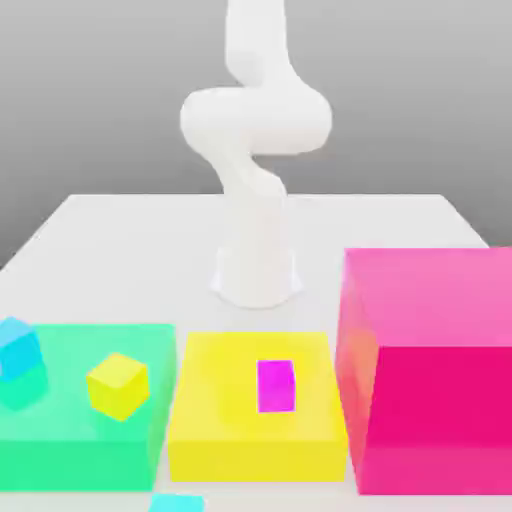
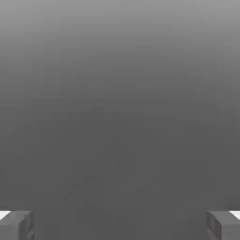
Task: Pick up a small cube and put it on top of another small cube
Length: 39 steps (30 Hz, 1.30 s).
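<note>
Hand view — claw [image 2: 120,225] spread wide, fingertips [image 2: 16,225] at opposite edges, nothing between.

Exterior view: set low and close at the table's [image 1: 120,235] near edge, facing the arm's [image 1: 255,200] base, which stands mid-frame. Looks slightly down across three big blocks along the bottom of the frame: green block [image 1: 90,440] at lower left, yellow block [image 1: 255,430] at bottom centre, pink block [image 1: 430,370] at lower right.

Hand view: mounted on the hand, looking out past two grey fingertips [image 2: 16,225] in the bottom corners, wide apart, toward plain grey. No block or table edge common to both views.
</note>
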### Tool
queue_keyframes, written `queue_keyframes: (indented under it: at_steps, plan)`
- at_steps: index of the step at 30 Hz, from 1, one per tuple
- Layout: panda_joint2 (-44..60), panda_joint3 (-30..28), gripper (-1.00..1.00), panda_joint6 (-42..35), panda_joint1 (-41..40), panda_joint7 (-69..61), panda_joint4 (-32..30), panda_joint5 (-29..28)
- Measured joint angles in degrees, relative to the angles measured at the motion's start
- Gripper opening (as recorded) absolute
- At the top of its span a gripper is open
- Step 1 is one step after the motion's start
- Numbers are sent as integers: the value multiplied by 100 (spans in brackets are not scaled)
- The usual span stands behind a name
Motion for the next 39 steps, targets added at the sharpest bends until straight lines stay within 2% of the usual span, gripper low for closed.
queue_keyframes:
  at_steps: [15, 29, 33, 34, 39]
  plan:
    - [3151, -437, 0, 826, 35, -486, 170, 304]
    - [6049, -573, 0, 1600, -204, -844, 328, 456]
    - [6880, -470, 0, 2170, -305, -946, 469, 576]
    - [7040, -440, -100, 2295, -329, -967, 501, 604]
    - [7040, -438, -100, 2292, -330, -968, 501, 606]
